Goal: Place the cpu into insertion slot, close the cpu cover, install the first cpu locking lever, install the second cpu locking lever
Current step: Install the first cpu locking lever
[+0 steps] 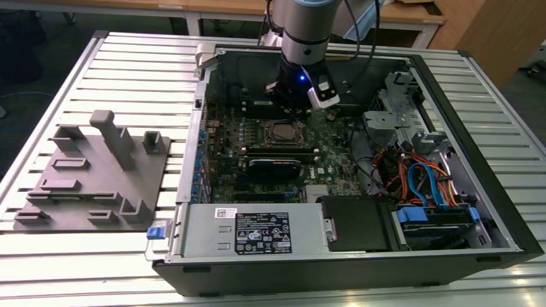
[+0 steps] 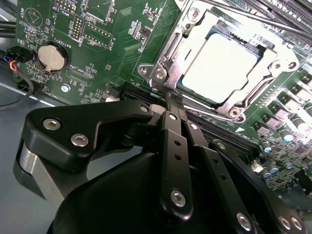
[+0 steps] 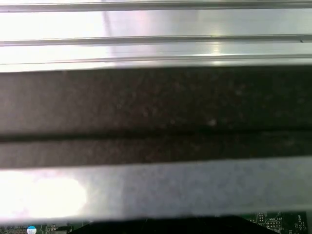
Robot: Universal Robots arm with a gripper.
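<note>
The cpu lies flat in the insertion slot, its pale metal top showing through the cut-out of the cpu cover, which lies down around it. In the exterior view the cpu sits mid-board on the green motherboard. My gripper is shut with nothing between its black fingers. Its tips are at the socket's edge beside a cover corner screw. A thin metal lever rod runs along the socket's far side. The arm hangs over the back of the case.
The open computer case walls in the board. A power supply and a drive bay with orange and blue cables fill its front and right. A grey fixture plate lies on the slatted table to the exterior view's left. A coin battery sits near the gripper.
</note>
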